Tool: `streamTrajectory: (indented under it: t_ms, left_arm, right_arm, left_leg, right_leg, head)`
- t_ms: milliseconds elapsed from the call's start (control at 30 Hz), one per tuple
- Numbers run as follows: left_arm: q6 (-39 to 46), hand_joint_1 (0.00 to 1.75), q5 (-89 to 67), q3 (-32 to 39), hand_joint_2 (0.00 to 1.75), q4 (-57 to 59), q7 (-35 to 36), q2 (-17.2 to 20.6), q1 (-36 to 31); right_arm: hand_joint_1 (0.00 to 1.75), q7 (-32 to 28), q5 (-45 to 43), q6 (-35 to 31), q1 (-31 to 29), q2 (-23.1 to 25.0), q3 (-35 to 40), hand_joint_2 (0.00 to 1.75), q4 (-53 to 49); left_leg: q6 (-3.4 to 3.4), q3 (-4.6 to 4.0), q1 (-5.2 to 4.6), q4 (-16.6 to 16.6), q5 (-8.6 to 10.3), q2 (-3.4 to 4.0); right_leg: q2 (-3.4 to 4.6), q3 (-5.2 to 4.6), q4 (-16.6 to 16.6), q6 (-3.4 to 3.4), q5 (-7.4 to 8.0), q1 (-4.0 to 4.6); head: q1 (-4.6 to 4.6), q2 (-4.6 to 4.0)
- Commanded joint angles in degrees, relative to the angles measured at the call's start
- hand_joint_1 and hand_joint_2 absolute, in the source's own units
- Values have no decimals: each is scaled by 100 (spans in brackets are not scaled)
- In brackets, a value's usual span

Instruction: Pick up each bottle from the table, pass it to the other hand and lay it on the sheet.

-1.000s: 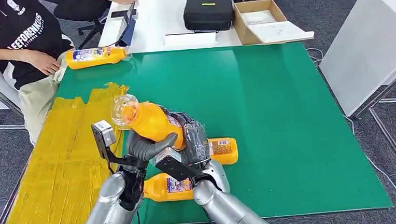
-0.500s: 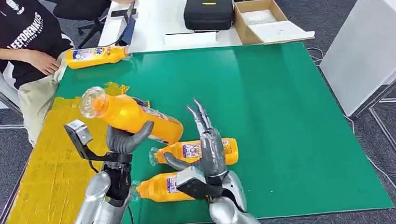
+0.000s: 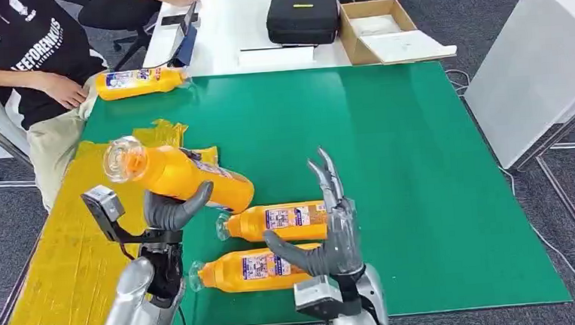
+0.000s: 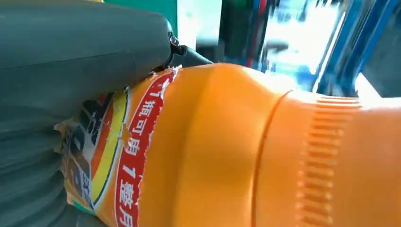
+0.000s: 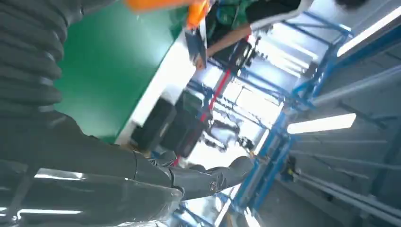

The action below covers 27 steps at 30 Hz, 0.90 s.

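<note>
We see the left hand [image 3: 173, 212] gripping an orange bottle [image 3: 180, 176] around its middle, lifted off the table and tilted, its clear cap end toward the yellow sheet [image 3: 78, 243] and its base over the green mat [image 3: 421, 184]. In the left wrist view the thumb [image 4: 80, 52] presses against the torn label of that bottle [image 4: 246, 151]. The right hand [image 3: 332, 231] stands upright over the mat with its fingers spread and nothing in them; in the right wrist view its fingers [image 5: 208, 179] reach out against the ceiling lights. Two more bottles lie on their sides on the mat between the hands: one [image 3: 277, 220] just under the held bottle, the other [image 3: 246, 270] nearer the robot, its far end hidden behind the right hand. A fourth bottle [image 3: 140, 82] lies at the far left corner of the mat, close to a seated person [image 3: 30, 65]. Beyond the mat, a white table bears a black case [image 3: 302, 17] and an open cardboard box [image 3: 382, 28].
</note>
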Motion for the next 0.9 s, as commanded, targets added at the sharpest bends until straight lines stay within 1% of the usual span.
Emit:
streamTrajectory:
  t_ms: [33, 100, 133, 200, 233, 267, 300, 333, 367, 400, 433, 467, 533, 600, 667, 700, 767, 800, 833, 867, 900]
  left_arm:
    - [3964, 175, -5172, 237, 175, -920, 42, 296, 437]
    - [4210, 175, -5799, 260, 175, -823, 239, 406, 447]
    - [4324, 175, -6361, 447, 175, -736, 393, 387, 440]
    - [4324, 175, -7784, 1203, 175, -734, 302, 62, 409]
    - [4324, 175, -8273, 1285, 175, -591, 355, 66, 387]
    - [4324, 175, -8936, 1294, 175, -463, 618, 150, 358]
    - [4324, 175, -9311, 1218, 175, -463, 886, 219, 347]
    - [4324, 175, -9935, 838, 175, -341, 1703, 553, 328]
    - [4324, 175, -9935, 838, 175, -341, 1703, 553, 328]
    - [4324, 175, -9964, 593, 175, -61, 2159, 873, 280]
    - [4324, 175, -9964, 207, 175, 73, 2768, 1396, 263]
    - [4324, 175, -9964, -1, 175, 141, 3059, 1608, 251]
    - [4324, 175, -9964, -1, 175, 141, 3059, 1608, 251]
    - [4324, 175, -9964, -1, 175, 141, 3059, 1608, 251]
    - [4324, 175, -9964, -1, 175, 141, 3059, 1608, 251]
    - [4324, 175, -9964, -114, 175, 191, 3220, 1703, 268]
    - [4324, 175, -9964, -156, 175, 308, 3272, 1762, 259]
    - [4324, 175, -9964, -397, 175, 416, 3544, 1957, 214]
    - [4324, 175, -9964, -801, 175, 625, 3986, 2214, 119]
    - [4324, 175, -9964, -1118, 175, 837, 4335, 2357, 21]
    - [4324, 175, -9964, -1236, 175, 1122, 4489, 2346, -43]
  right_arm:
    - [0, 115, 284, -800, 483, -928, -260, 175, -1278]
    - [0, 148, 365, -950, 447, -931, -306, 175, -1301]
    - [0, 169, 398, -1021, 378, -934, -304, 175, -1299]
    - [0, 248, 378, -1001, 233, -930, -279, 175, -1276]
    - [0, 288, 367, -996, 202, -925, -284, 175, -1260]
    - [0, 296, 387, -1032, 197, -918, -296, 175, -1242]
    - [0, 297, 402, -1070, 197, -910, -298, 175, -1227]
    - [0, 294, 414, -1083, 207, -912, -287, 175, -1199]
    - [0, 294, 414, -1083, 207, -912, -287, 175, -1199]
    - [0, 280, 382, -1083, 218, -942, -257, 175, -1173]
    - [0, 247, 360, -1083, 217, -963, -255, 175, -1150]
    - [0, 207, 352, -1083, 224, -957, -286, 175, -1145]
    - [0, 207, 352, -1083, 224, -957, -286, 175, -1145]
    - [0, 207, 352, -1083, 224, -957, -286, 175, -1145]
    - [0, 207, 352, -1083, 224, -957, -286, 175, -1145]
    - [0, 167, 368, -1083, 237, -940, -345, 175, -1142]
    - [0, 117, 409, -1083, 279, -909, -425, 175, -1157]
    - [0, 107, 407, -1083, 297, -915, -442, 175, -1175]
    - [0, 92, 405, -1083, 331, -920, -477, 175, -1212]
    - [0, 72, 441, -1083, 377, -922, -525, 175, -1249]
    - [0, 50, 445, -1083, 414, -941, -550, 175, -1277]
  left_leg:
    - [-23, 24, 10, 4, -20, 7]
    - [-14, 6, 3, -1, -7, 10]
    - [-22, 19, 4, -2, -12, 8]
    - [-25, 22, 6, -1, -12, 7]
    - [-18, 9, 2, -1, -7, 10]
    - [-26, 17, 5, 1, -11, 17]
    - [-23, 11, 5, -2, -10, 22]
    - [-30, 18, 8, -3, -11, 24]
    - [-38, 29, 10, -4, -12, 24]
    - [-30, 23, 6, -7, -5, 3]
    - [-22, 20, 3, -9, -1, 3]
    - [-31, 30, 6, -13, -3, 6]
    - [-36, 38, 11, -13, -6, 12]
    - [-22, 19, 11, -7, 0, 13]
    - [-35, 34, 23, -6, -6, 11]
    - [-25, 23, 17, -6, 0, 4]
    - [-23, 19, 18, -5, 0, 4]
    - [-28, 27, 22, -4, -4, 5]
    - [-22, 19, 16, -7, 0, 8]
    - [-22, 18, 14, -8, 2, 4]
    - [-29, 26, 18, -9, 0, 2]
  right_leg:
    - [0, 29, -6, -12, -14, 10]
    - [4, 5, -5, -7, -3, 2]
    - [1, 19, -6, -11, -8, 4]
    - [4, 22, -8, -14, -6, 5]
    - [11, 7, -5, -9, 0, 1]
    - [16, 14, -6, -14, 0, 4]
    - [19, 7, -7, -12, 3, 4]
    - [19, 14, -9, -16, 3, 7]
    - [16, 24, -10, -22, 1, 9]
    - [-4, 19, -9, -17, -1, 5]
    - [-2, 14, -10, -13, 0, 3]
    - [0, 25, -13, -19, -1, 6]
    - [5, 29, -11, -23, -3, 10]
    - [4, 10, -6, -12, 0, 11]
    - [0, 27, -8, -19, -7, 17]
    - [-4, 17, -6, -13, -4, 11]
    - [0, 14, -6, -11, -2, 13]
    - [1, 23, -8, -14, -4, 16]
    - [5, 14, -5, -11, -2, 10]
    - [-1, 14, -3, -11, -3, 8]
    - [-5, 24, -6, -15, -5, 12]
  head:
    - [0, -2]
    - [0, -2]
    - [0, -2]
    - [2, -2]
    - [0, -2]
    - [2, 0]
    - [0, -2]
    - [0, -2]
    - [0, -2]
    - [0, -2]
    - [2, 0]
    - [0, -2]
    - [-2, 0]
    - [0, -2]
    - [-2, -2]
    - [0, -2]
    - [0, -2]
    - [2, -2]
    - [0, -2]
    - [2, -2]
    - [2, -2]
